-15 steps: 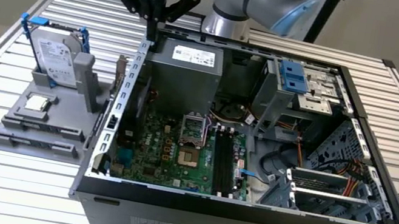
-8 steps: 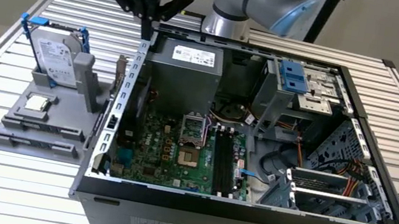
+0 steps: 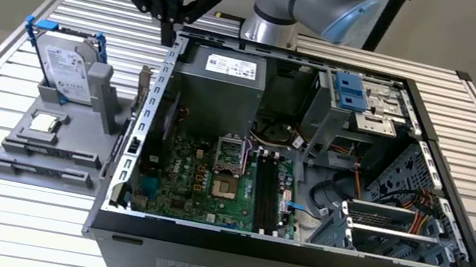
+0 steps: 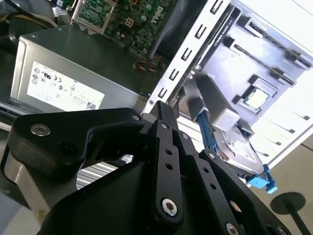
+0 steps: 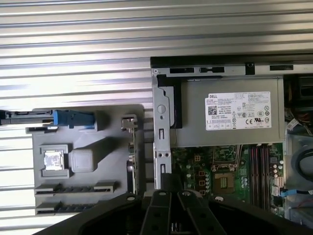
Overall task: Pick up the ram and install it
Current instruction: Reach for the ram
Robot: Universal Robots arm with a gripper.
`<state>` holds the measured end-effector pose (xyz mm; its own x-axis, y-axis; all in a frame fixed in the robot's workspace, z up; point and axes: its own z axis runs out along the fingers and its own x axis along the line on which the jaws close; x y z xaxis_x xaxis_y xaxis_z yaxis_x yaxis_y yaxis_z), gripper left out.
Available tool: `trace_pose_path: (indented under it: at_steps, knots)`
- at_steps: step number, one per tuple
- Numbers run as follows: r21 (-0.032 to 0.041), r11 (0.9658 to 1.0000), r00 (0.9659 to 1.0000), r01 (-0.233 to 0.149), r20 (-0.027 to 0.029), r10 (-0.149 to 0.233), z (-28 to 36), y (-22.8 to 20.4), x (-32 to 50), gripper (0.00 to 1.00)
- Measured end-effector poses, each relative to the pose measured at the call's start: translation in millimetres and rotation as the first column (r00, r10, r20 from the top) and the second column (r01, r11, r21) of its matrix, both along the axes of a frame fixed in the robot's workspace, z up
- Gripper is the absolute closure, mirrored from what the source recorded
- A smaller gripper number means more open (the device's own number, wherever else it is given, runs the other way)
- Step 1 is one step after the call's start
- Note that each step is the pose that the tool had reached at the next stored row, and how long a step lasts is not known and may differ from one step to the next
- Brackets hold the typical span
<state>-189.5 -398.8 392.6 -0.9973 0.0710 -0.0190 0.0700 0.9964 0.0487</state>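
Biggest thing first: the slatted metal table (image 3: 6, 225), and on it the open computer case (image 3: 294, 259) lying on its side with its insides up. The arm (image 3: 316, 0) comes in from the far edge. Inside the case, the grey power supply (image 3: 221, 90) sits at the far end and the green motherboard (image 3: 201, 178) lies nearer the camera. The long black memory slots (image 3: 263, 189) run down the board.

On the exterior view's left, touching the table beside the case, is the grey holder (image 3: 46, 166). The hard drive (image 3: 68, 67) stands upright in it in its blue frame.

Now the ram (image 3: 143, 84). It looks like the thin sticks in the two long slots at the front of the holder. Its colour is hard to make out.

The gripper (image 3: 169, 35) hangs above the far end of the case wall beside the holder, clear of the rim, with the power supply just to its right. Its black fingers (image 4: 165, 147) are drawn together to a point, and nothing shows between them. It is well above the ram and not touching it.

Smallest of all, the square silver processor (image 3: 46, 122) lies flat in its pocket on the holder, in front of the drive.
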Motion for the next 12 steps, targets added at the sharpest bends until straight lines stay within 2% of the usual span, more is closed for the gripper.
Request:
trace_pose_path:
  at_steps: [12]
  knots:
    - [0.0000,1.0000,1.0000,0.000,0.0000,0.000,0.0,0.0,-14.4,1.00]
